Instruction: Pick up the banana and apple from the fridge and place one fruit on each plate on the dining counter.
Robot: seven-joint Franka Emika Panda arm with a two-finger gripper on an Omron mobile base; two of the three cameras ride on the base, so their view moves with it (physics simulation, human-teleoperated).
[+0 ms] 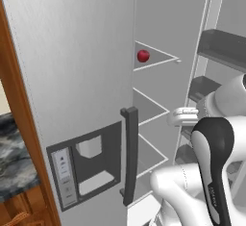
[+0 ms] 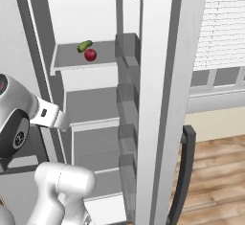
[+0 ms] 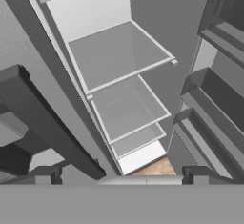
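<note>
The fridge [image 1: 72, 66] stands with its right door swung open and its left door closed. A small dark red apple [image 1: 143, 56] [image 2: 90, 54] lies on an upper grey shelf [image 2: 72, 62] inside. My gripper [image 3: 121, 175] is open with nothing between its fingers [image 3: 45, 175]. It hovers at the open compartment, well below the apple's shelf, and looks down over the bare lower shelves [image 3: 119, 56]. My white hand [image 1: 182, 117] sits at about middle-shelf height. The plates and the dining counter are out of view.
The olive-green banana lies just behind the apple. The open door [image 2: 153, 99], with its grey bins [image 3: 214, 99], stands to the right of my hand. The closed door's dark handle [image 1: 129, 155] and dispenser panel [image 1: 86, 162] are on the left, beside a marble-topped cabinet [image 1: 14, 157].
</note>
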